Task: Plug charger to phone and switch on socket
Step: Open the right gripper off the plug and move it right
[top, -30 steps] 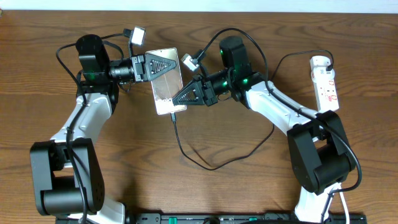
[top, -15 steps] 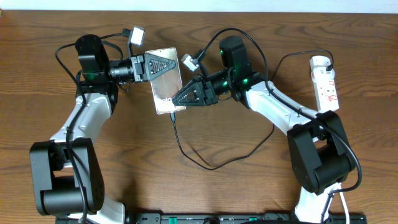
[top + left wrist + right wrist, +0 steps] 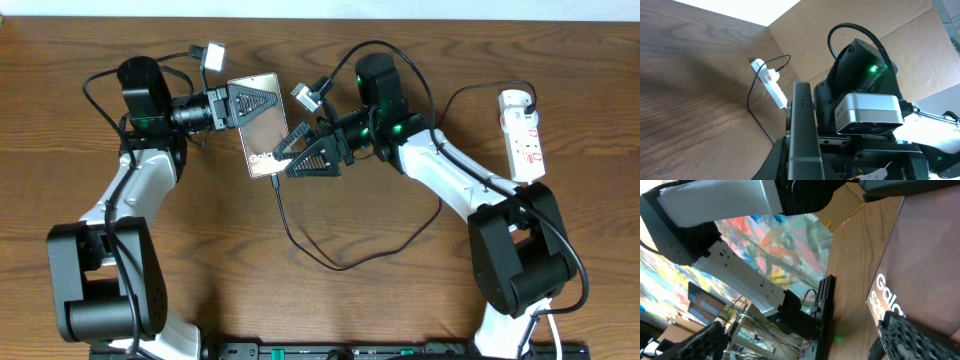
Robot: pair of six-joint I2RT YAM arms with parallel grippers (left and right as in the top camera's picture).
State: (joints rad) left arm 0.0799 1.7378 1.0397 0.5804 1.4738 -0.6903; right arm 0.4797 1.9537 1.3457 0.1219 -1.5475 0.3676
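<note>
left claw (image 3: 258,101) tight on phone (image 3: 264,138)

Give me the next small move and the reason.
Probably draw the phone to the left with the left gripper, away from the right gripper at the lower edge of the phone. Its jaws stand open there, the left gripper holds the phone tilted, and seating can't be confirmed.

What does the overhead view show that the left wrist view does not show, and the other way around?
Only overhead: the face of the phone with white lettering, and the charger looping across the table toward the phone. Only left wrist: the phone edge-on and a cardboard wall behind the table. Both: the phone, the white socket, part of the charger, the wooden table.
</note>
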